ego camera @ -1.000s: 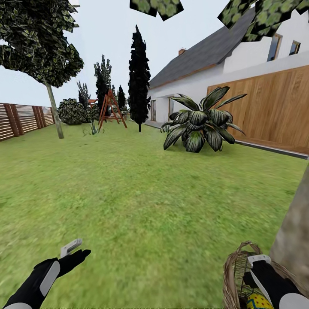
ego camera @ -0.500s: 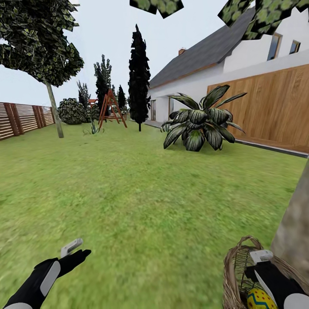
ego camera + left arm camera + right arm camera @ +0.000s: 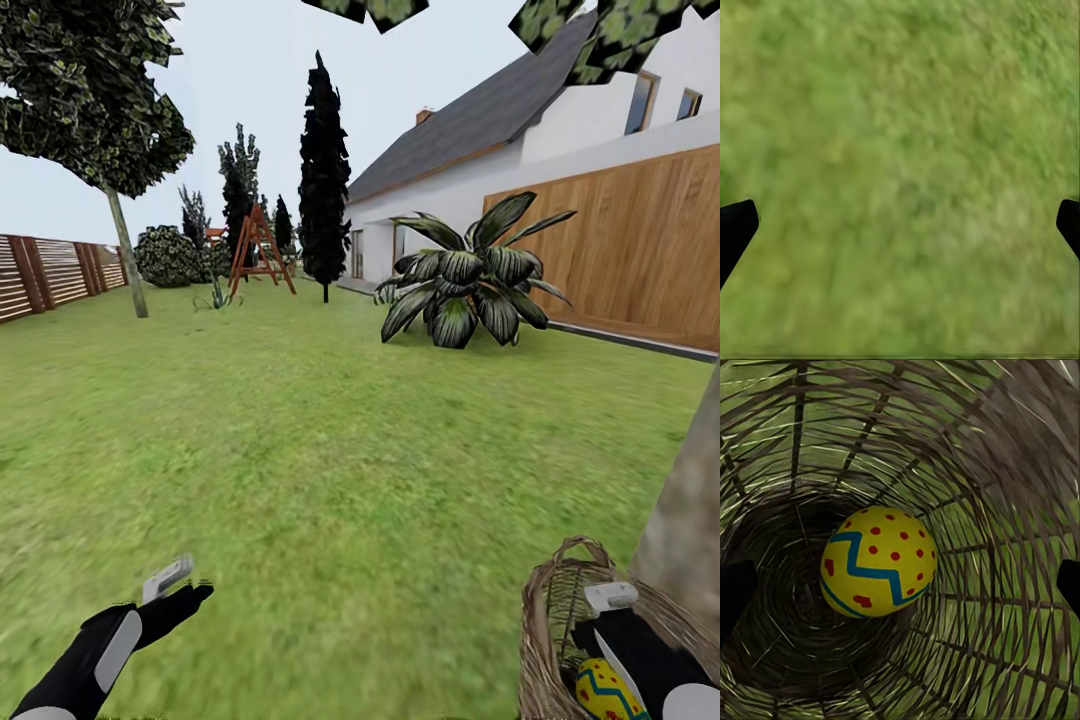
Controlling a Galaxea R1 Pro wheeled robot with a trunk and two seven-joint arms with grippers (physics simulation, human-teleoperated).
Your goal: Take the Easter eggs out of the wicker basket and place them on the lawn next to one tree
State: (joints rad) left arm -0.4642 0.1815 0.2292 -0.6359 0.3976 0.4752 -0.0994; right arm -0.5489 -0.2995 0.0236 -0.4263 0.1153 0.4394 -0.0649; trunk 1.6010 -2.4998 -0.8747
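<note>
The wicker basket [image 3: 545, 625] stands on the lawn [image 3: 330, 470] at the lower right of the head view, right beside the thick grey-brown trunk of the tree [image 3: 690, 520]. My right arm reaches down into it. In the right wrist view, one yellow Easter egg [image 3: 877, 561] with red dots and a blue zigzag lies on the woven basket wall [image 3: 1005, 607]; my right gripper [image 3: 900, 585] is open, with its fingertips [image 3: 735, 592] wide apart and off the egg. The same egg [image 3: 606, 692] shows beside the arm. My left gripper [image 3: 172, 590] hangs open over bare grass [image 3: 900, 150].
A big broad-leaved plant [image 3: 465, 285] grows ahead on the right before a wooden wall [image 3: 620, 250] and the white house [image 3: 600, 130]. A thin-trunked tree [image 3: 128, 260], a dark cypress [image 3: 324, 180], a red swing frame [image 3: 258, 250] and a slatted fence [image 3: 50, 275] stand far off.
The camera has tilted slightly. A little more of the egg shows beside my right arm in the basket. My left arm has stayed where it was.
</note>
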